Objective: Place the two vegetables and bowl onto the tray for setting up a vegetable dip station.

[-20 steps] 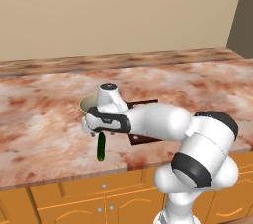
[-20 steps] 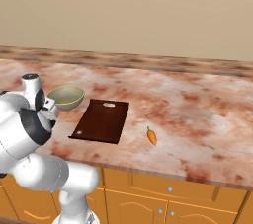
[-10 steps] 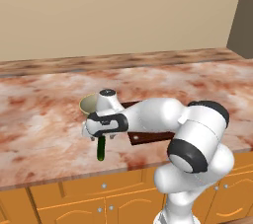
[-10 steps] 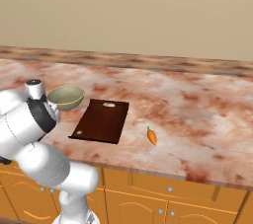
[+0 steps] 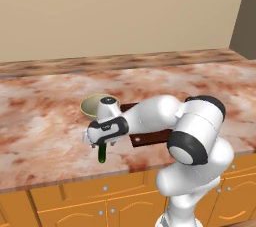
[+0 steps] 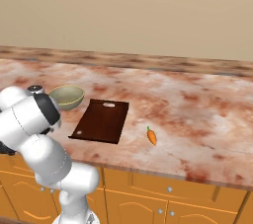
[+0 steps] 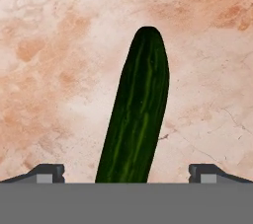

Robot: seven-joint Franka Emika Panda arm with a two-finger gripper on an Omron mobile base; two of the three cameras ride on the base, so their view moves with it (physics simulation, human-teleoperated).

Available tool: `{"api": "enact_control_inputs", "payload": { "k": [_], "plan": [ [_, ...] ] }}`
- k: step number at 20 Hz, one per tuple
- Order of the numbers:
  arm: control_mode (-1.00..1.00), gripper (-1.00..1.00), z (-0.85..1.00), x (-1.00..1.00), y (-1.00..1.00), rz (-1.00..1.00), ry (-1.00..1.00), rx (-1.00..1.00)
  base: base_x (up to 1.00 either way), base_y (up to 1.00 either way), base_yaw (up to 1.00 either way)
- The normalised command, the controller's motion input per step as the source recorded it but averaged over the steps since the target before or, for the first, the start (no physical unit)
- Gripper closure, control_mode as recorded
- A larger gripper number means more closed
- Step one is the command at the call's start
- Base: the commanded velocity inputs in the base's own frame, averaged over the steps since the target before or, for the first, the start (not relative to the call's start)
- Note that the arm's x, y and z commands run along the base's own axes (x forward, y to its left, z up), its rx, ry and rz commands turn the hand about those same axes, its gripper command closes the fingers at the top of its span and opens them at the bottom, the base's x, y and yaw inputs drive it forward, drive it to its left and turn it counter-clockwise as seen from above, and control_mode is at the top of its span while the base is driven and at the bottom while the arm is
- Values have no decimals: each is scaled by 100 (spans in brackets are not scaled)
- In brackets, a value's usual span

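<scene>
The dark green cucumber (image 7: 136,114) lies on the marble counter near its front edge, also seen as the cucumber (image 5: 102,154) under my hand. My gripper (image 7: 127,171) hangs just above it, open, with one fingertip wide on each side of the cucumber and neither touching it. From the left base, the gripper (image 5: 102,144) sits in front of the bowl (image 5: 94,105). The pale bowl (image 6: 65,96) stands left of the dark brown tray (image 6: 101,120). The orange carrot (image 6: 152,136) lies on the counter right of the tray.
My own arm crosses over the tray (image 5: 152,138) in the left base view and covers most of it. The counter's front edge (image 5: 75,178) runs just in front of the cucumber. A beige wall closes off the back of the counter.
My hand has come down a little over the cucumber and the elbow has swung round. The cucumber, bowl, tray and carrot have not moved.
</scene>
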Motion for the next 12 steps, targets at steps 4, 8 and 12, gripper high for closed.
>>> {"api": "enact_control_inputs", "payload": {
  "k": [4,8,12],
  "plan": [
    [-100,-100,-27,0,10,0,0,0,0,0,0],
    [-100,-100,-8,0,4,0,0,0,0,0,0],
    [-100,100,0,0,0,0,0,0,0,0,0]
  ]
}}
